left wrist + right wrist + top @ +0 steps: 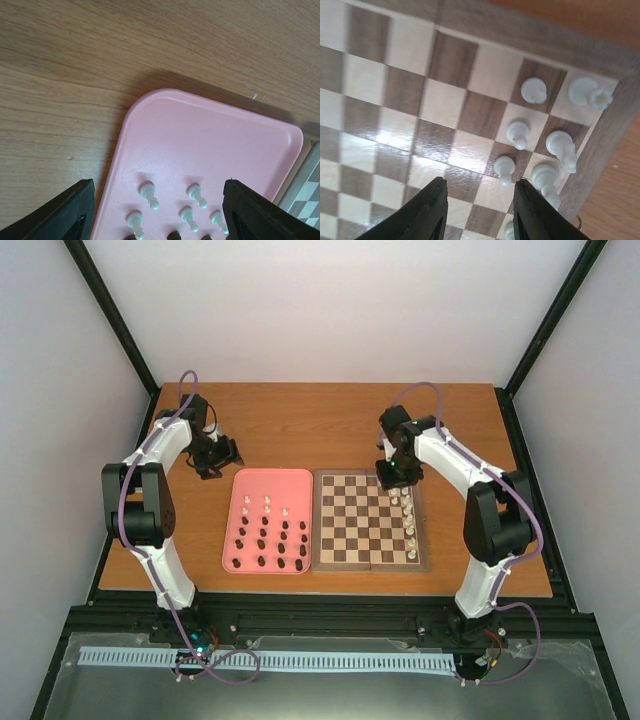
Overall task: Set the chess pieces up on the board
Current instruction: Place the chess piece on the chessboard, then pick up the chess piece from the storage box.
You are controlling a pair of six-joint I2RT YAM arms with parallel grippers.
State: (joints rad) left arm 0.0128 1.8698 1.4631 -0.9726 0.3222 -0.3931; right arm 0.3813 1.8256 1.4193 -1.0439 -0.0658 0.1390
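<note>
The board (pixel 350 525) lies at mid-table with several white chess pieces (pixel 409 525) standing along its right side. My right gripper (pixel 395 477) hovers over the board's far right corner. In the right wrist view it (pixel 480 182) is open with nothing between its fingers. A white pawn (pixel 504 167) stands upright just off its right fingertip, beside other white pieces (pixel 560 145). My left gripper (pixel 222 455) is open over the far left corner of the pink tray (pixel 200 130). White pawns (pixel 148 192) stand below it (pixel 159 186), untouched. Dark pieces (pixel 280 545) fill the tray's near part.
The pink tray (pixel 270 485) lies right against the board's left edge. Bare wooden table (pixel 300 420) stretches behind both. The board's brown border (pixel 600 145) runs close to the right gripper. A corner of the board (pixel 310 195) shows beside the tray.
</note>
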